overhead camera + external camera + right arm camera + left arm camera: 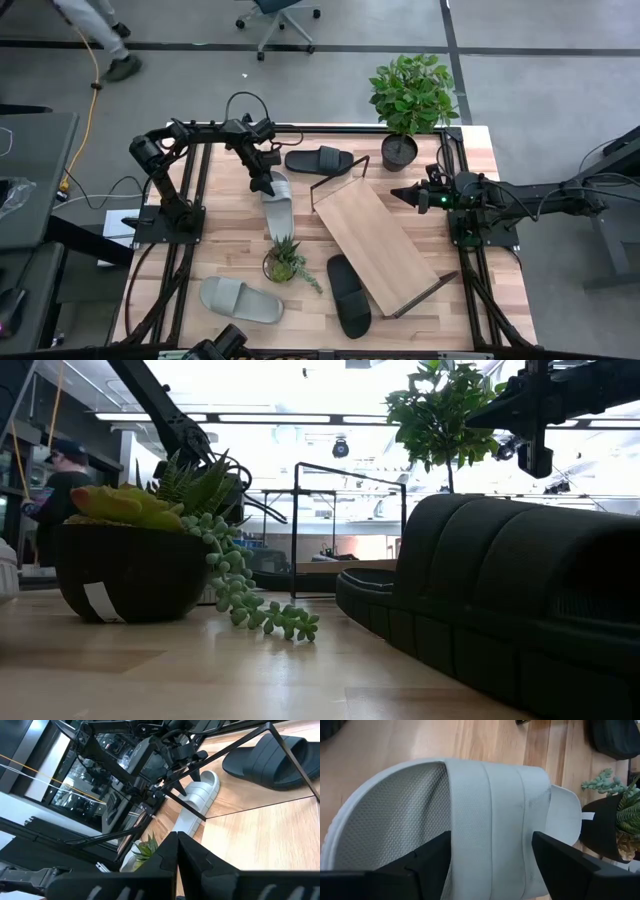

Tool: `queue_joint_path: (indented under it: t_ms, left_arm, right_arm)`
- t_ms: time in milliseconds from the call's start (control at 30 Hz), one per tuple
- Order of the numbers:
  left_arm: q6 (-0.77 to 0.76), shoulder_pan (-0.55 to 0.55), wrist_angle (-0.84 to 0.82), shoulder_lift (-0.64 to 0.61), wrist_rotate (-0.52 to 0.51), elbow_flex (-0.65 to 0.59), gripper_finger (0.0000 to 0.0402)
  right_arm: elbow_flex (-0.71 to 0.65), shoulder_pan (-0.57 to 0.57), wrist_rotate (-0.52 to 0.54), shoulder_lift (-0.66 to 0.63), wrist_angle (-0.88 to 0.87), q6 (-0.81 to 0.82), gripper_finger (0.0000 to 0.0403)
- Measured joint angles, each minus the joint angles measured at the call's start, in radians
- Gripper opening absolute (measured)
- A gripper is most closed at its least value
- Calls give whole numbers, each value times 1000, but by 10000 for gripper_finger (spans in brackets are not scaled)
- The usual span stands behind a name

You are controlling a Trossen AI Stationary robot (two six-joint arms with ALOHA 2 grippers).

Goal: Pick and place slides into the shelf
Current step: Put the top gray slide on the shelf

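Near edge of the table has one grey slide [240, 299] and one black slide [349, 295], with a small potted succulent [285, 262] just behind. The shelf [377, 244] is bare. Left gripper [266, 185] sits spread wide over the second grey slide [277, 204]; right gripper [398, 194] is clenched, holding nothing. Another black slide [320, 160] lies farthest back.

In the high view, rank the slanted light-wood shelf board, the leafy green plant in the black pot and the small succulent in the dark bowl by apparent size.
1. Slanted light-wood shelf board, clearly the largest.
2. Leafy green plant in the black pot.
3. Small succulent in the dark bowl, the smallest.

The tall plant's crown sits nearer the overhead camera, so it may look somewhat bigger than it is.
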Motion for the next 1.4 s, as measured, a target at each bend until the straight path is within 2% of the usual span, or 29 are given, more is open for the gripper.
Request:
queue_joint_path:
  t_ms: [200,633,900,1133,1400]
  left_arm:
    - [2,0,4,0,12,0,214]
    - [2,0,2,0,18,0,70]
    - [2,0,-16,0,18,0,9]
    - [24,0,-111,0,18,26,9]
    - [37,-2,-221,-49,-14,147,5]
  right_arm:
    - [0,0,17,0,0,-3,0]
    - [0,0,43,0,-7,-21,0]
    - [0,0,43,0,-8,-25,0]
    - [0,0,43,0,-8,-26,0]
    - [0,0,42,0,-8,-29,0]
